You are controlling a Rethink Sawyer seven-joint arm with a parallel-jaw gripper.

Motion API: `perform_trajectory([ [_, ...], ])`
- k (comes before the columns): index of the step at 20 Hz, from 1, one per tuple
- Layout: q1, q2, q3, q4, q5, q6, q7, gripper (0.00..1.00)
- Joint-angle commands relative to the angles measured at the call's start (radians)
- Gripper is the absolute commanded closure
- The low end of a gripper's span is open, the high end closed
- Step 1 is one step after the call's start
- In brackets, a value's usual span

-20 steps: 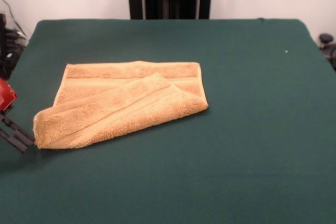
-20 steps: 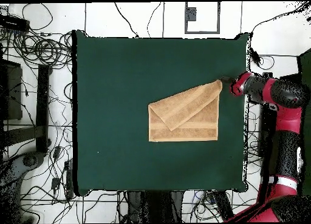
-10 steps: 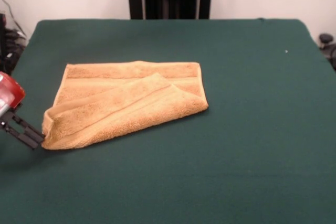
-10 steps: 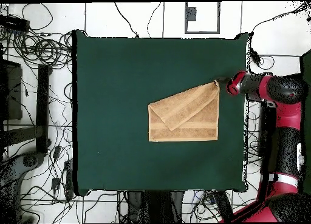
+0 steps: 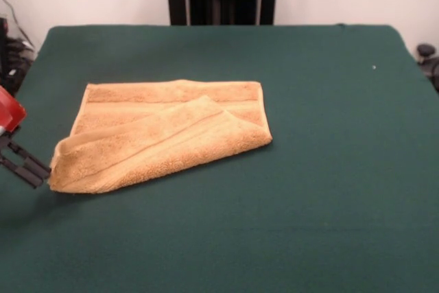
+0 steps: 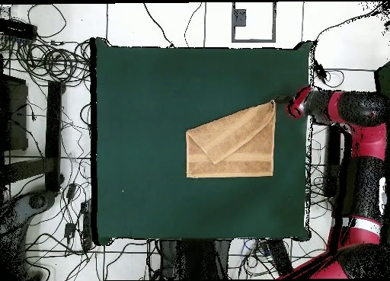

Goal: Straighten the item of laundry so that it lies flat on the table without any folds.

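The table [image 5: 329, 190] [image 6: 152, 103] is a large rectangle covered in plain dark green cloth. One golden-tan towel [image 5: 161, 135] [image 6: 231, 143] lies directly on it. In the front view the towel is in the left half, about midway between the near and far edges. It is not flat: one corner is folded over diagonally, so the upper layer covers most of the lower one. A tiny pale speck [image 5: 374, 67] is on the cloth at far right.
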Motion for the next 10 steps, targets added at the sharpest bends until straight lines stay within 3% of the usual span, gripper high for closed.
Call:
perform_trajectory([
  [1,0.078,-0.006,-0.075,0.003,-0.059,0.119,-0.176,1.0],
  [10,0.108,-0.05,-0.135,-0.015,-0.128,0.193,-0.137,1.0],
])
